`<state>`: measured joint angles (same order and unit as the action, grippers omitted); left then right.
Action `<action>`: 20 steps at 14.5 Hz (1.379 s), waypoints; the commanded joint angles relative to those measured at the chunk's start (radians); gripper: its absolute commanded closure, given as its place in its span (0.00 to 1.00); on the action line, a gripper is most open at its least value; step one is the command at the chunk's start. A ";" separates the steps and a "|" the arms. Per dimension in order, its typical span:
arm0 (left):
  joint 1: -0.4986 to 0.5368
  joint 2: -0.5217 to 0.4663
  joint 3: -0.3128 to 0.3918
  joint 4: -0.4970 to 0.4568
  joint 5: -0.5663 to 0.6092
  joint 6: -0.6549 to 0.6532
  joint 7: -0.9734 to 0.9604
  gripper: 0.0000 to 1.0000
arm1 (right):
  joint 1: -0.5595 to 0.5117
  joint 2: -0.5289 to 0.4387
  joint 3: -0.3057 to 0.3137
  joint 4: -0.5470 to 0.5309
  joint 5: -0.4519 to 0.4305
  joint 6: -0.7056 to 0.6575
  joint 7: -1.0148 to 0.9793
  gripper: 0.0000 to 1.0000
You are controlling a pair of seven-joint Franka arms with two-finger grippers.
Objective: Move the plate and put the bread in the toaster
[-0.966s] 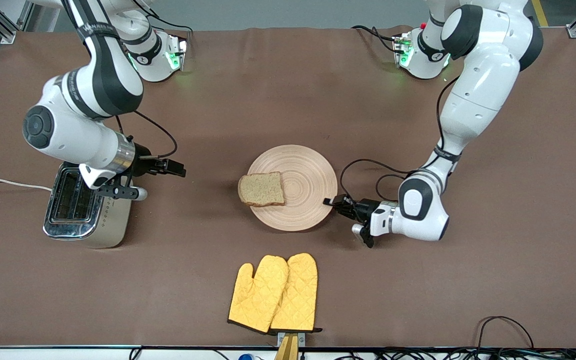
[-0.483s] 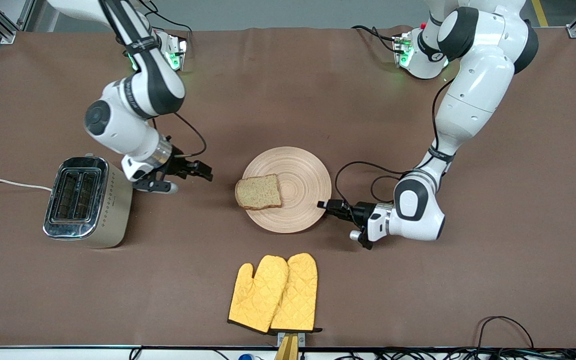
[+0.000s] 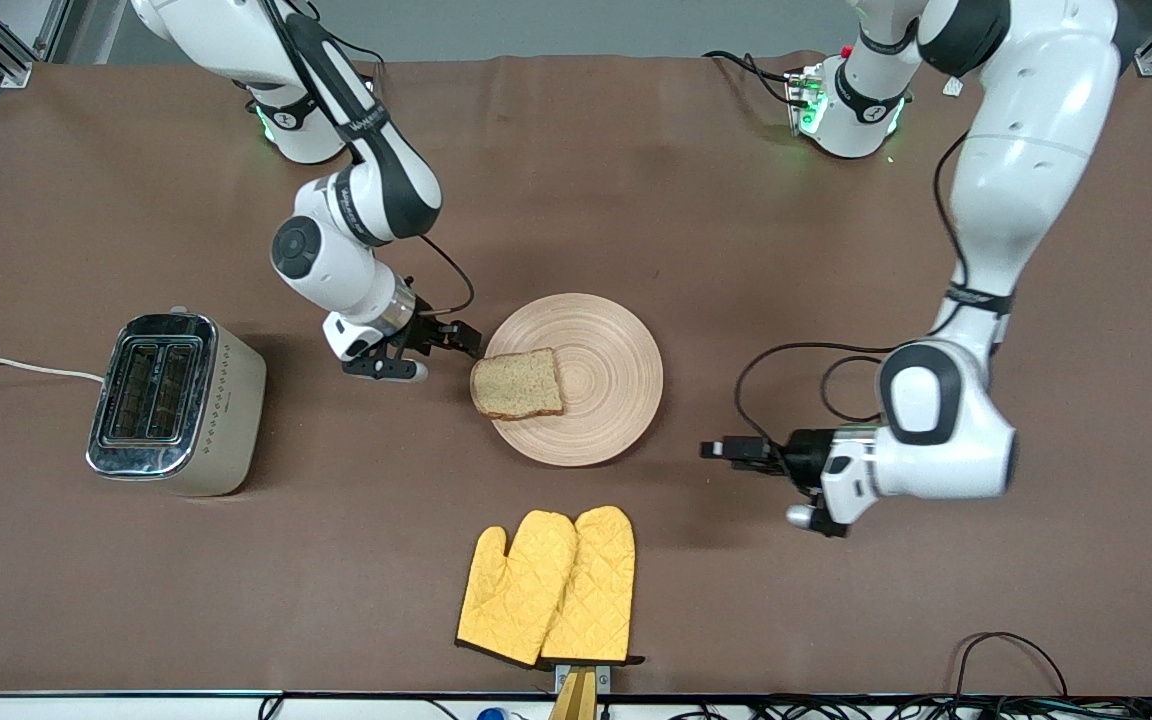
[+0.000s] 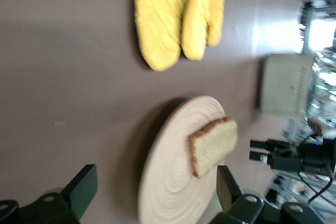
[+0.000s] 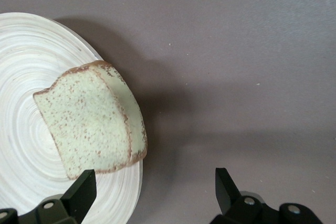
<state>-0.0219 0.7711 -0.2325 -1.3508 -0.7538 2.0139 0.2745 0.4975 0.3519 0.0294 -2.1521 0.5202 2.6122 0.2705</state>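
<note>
Bread (image 3: pixel 518 384) lies flat on the plate (image 3: pixel 596 350), overhanging the rim on the side toward the right arm's end of the tabletop (image 3: pixel 576 200). The right gripper (image 3: pixel 464 338) has swept in from above the toaster (image 3: pixel 174 403) over the last second and now hangs just beside that overhanging crust, jaws apart and empty, the slice lying just ahead of their tips. The left gripper (image 3: pixel 721 450) has let go of the plate rim it was pinching a second ago and drawn well clear of it; its jaws are spread wide and hold nothing. Moving the plate looks finished, and picking up the bread seems about to begin. The toaster stands well apart from both sets of jaws, slots empty. Yellow oven mitts (image 3: pixel 548 588) lie untouched.
</note>
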 commanded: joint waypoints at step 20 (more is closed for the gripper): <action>-0.019 -0.733 0.173 -0.099 0.756 -0.478 -0.450 0.00 | 0.035 0.134 -0.005 0.161 0.070 0.034 -0.001 0.96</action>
<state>-0.0240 0.0906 -0.0867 -1.3991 0.0362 1.5450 -0.2026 0.5230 0.4778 0.0285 -2.0007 0.5675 2.6388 0.2704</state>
